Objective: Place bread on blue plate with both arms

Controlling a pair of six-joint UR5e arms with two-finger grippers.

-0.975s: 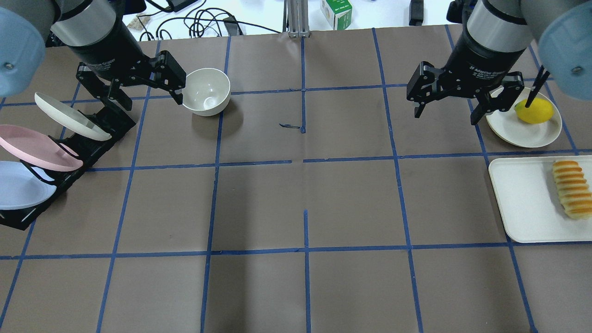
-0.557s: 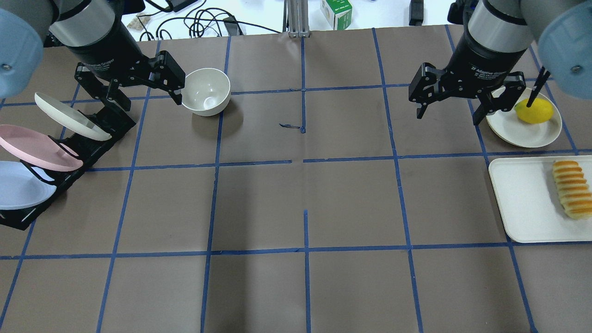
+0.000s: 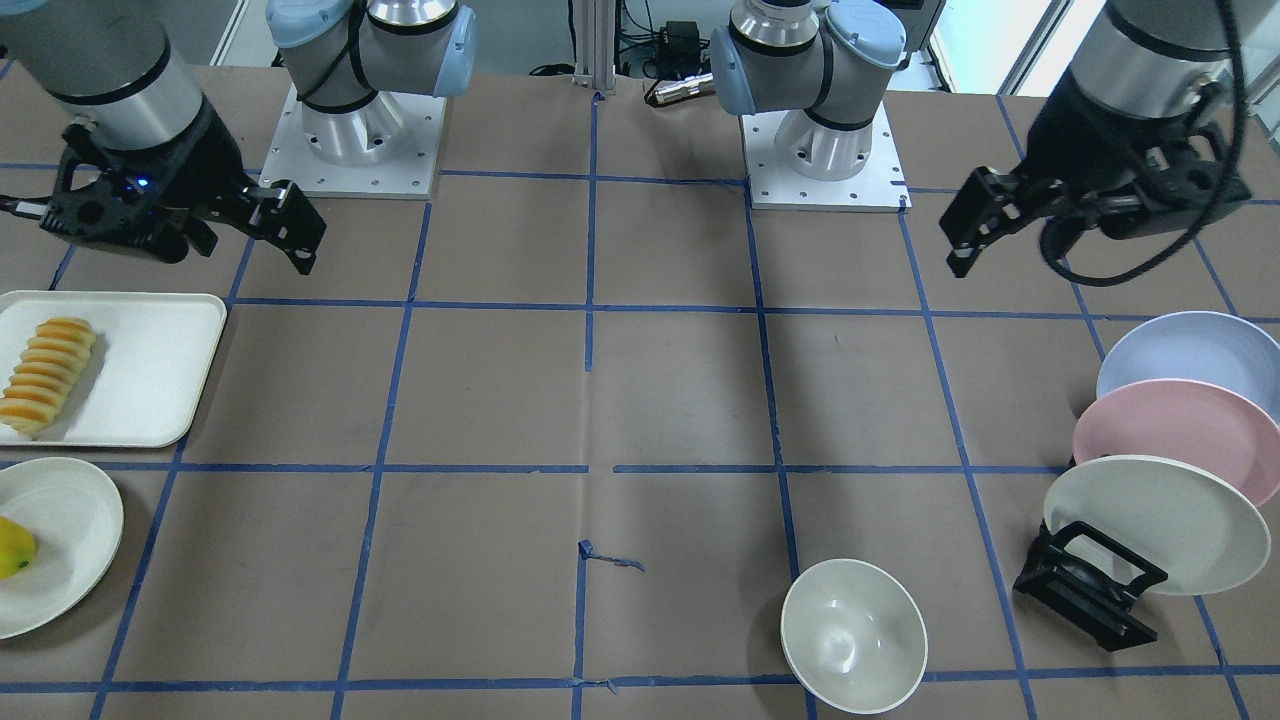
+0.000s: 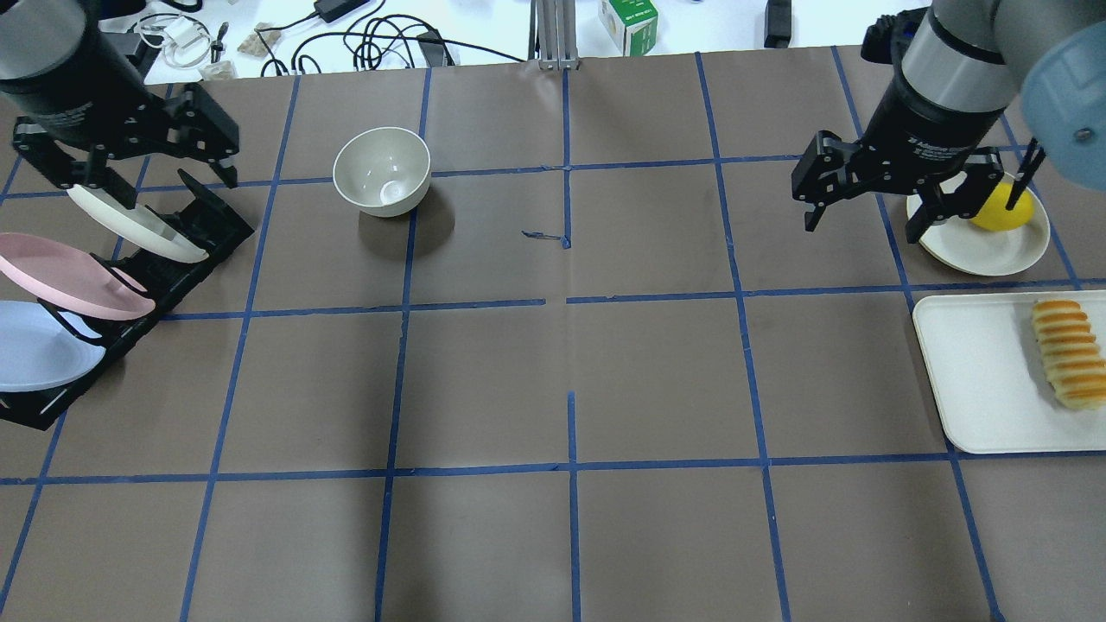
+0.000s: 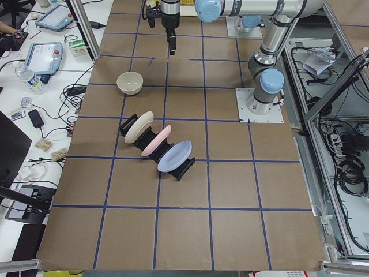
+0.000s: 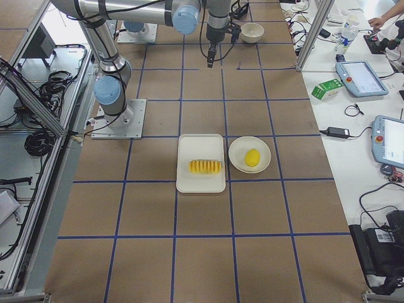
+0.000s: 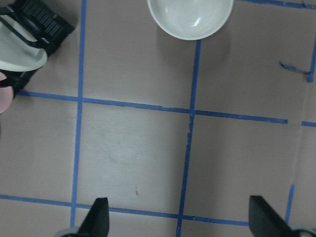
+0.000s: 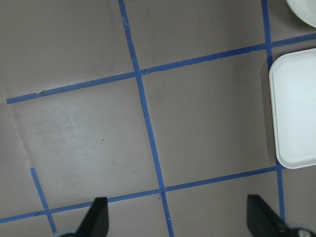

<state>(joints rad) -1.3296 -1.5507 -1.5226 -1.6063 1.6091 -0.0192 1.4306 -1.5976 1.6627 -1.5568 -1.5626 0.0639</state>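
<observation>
The left gripper (image 4: 125, 168) hangs with its jaws wide apart and nothing between them, above bare tabletop between the table's middle and the black rack (image 4: 130, 285) by the tabletop's left edge. The rack props three plates on a slant, I'd guess so a rim can be pinched: the cream plate (image 4: 134, 225) well off to the left of the gripper, the pink plate (image 4: 69, 276) next, and the blue plate (image 4: 34, 350) at the near end, close beside it. The right gripper (image 4: 868, 216) is likewise spread and empty, above bare tabletop to the left of the white tray. The bread (image 4: 1067, 354) lies lengthwise on the white tray (image 4: 976, 380) at the right edge, about as far from the robot as that gripper, untouched.
</observation>
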